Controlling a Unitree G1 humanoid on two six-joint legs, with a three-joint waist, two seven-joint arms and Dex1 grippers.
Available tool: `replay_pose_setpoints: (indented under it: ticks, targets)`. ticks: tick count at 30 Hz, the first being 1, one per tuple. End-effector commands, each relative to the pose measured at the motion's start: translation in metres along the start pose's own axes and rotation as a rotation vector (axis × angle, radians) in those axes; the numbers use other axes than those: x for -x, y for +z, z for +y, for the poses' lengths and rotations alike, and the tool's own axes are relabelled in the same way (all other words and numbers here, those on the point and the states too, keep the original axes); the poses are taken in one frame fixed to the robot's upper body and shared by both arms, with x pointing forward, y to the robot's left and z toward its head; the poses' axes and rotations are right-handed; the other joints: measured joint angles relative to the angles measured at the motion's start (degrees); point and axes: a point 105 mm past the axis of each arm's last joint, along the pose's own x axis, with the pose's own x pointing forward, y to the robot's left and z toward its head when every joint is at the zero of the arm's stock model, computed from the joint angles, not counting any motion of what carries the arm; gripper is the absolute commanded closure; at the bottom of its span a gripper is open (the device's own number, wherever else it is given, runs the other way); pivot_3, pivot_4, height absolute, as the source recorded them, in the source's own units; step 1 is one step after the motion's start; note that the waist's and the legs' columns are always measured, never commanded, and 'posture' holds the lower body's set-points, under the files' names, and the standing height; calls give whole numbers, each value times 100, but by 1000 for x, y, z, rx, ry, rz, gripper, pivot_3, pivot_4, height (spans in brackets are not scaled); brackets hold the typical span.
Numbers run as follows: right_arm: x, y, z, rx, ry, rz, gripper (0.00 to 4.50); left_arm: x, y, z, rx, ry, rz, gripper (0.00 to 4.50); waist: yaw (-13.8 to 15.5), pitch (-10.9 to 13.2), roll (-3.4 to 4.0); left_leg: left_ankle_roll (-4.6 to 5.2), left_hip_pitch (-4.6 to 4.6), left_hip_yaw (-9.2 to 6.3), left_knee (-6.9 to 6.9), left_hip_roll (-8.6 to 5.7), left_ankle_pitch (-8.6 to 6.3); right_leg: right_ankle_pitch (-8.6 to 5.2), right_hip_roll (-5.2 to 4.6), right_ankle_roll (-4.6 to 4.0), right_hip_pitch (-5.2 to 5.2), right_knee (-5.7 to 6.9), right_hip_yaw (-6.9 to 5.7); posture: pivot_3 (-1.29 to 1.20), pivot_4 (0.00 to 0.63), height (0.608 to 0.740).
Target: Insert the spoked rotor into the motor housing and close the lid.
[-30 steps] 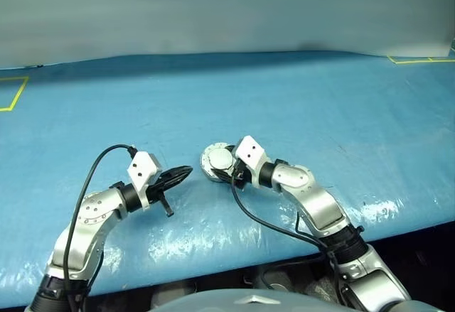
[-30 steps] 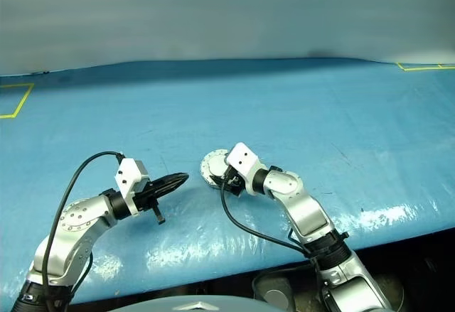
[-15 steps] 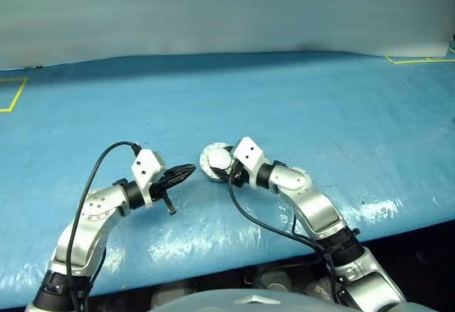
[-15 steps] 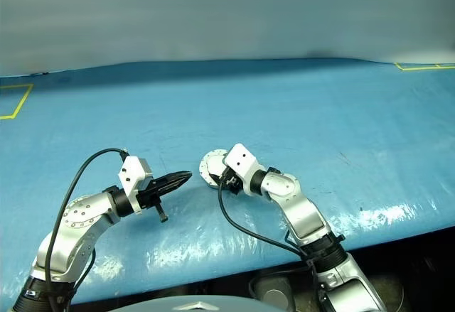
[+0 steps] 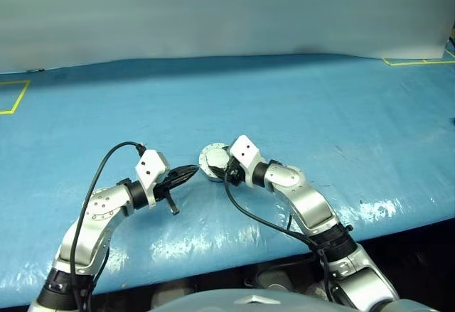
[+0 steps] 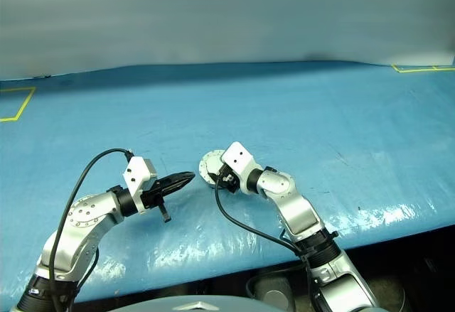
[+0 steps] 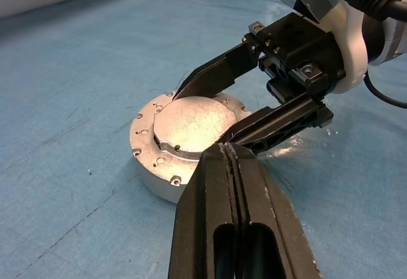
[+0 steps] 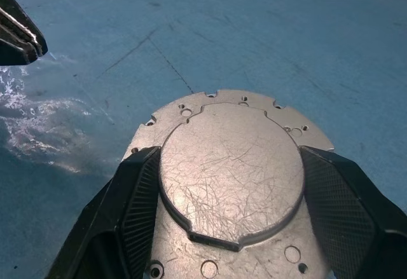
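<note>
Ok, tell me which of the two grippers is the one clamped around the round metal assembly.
The right gripper: its two black fingers straddle the lid closed on the motor housing. The left gripper is shut and empty beside it.

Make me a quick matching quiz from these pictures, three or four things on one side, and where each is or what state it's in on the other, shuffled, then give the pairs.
Column one:
1. left claw
2. right claw
3. lid
4. table cover

Column two:
A. plain grey face up, on top of the motor housing
B. blue, shiny near the front edge
C. shut, holding nothing, tip close beside the housing
D. fingers spread, one on each side of the lid

Pairs: 1-C, 2-D, 3-A, 4-B
</note>
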Motion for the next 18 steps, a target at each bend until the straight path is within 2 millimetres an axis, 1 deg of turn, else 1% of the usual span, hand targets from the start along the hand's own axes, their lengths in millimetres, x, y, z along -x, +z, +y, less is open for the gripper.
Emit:
replay_pose_setpoints:
  ticks: [1, 5, 9, 10, 13, 16, 18]
  targets:
    - [5, -41, 6, -70, 11, 147, 1456, -11, -3, 10, -17, 71, 6, 4500, 9, -2, 4, 1, 14, -4, -2, -1, -1, -2, -1, 2, 0, -4, -3, 0, 150, 740]
    - [6, -37, 4, -57, 5, 132, 1456, -19, -10, 17, -23, 111, 20, 4500, 10, -4, 2, 3, 20, -7, -9, -5, -3, -2, -6, 0, 1, -6, -3, 0, 150, 740]
    - [6, -36, 4, -49, -8, 131, 1456, -28, -5, 7, 87, 51, -64, 4500, 5, -5, 1, 4, 7, -4, -31, -10, -4, 10, -11, -33, 6, -9, 0, 0, 150, 740]
    - [7, -37, 5, -75, -2, 126, 1456, -29, -8, 6, 68, 45, -54, 4500, 6, -5, 1, 4, 5, -4, -34, -10, -4, 9, -11, -35, 4, -11, -1, 0, 150, 740]
    - [9, -40, 3, -79, -12, 137, 1456, -33, -14, 6, 49, 39, -30, 4500, 9, -6, 3, 4, 4, -5, -38, -9, -3, 5, -11, -37, 4, -12, -4, 0, 150, 740]
    - [10, -42, 3, -70, -15, 146, 1456, -38, -31, 9, 32, 53, 65, 4500, 20, -7, 2, 5, 4, -7, -39, -11, -4, -1, -12, -27, 4, -13, -6, 0, 150, 740]
    - [11, -42, 3, -69, -16, 146, 1456, -39, -38, 11, 3, 58, 96, 4500, 28, -9, 1, 6, 6, -13, -39, -14, -5, -3, -15, -21, 6, -19, -12, 0, 150, 740]
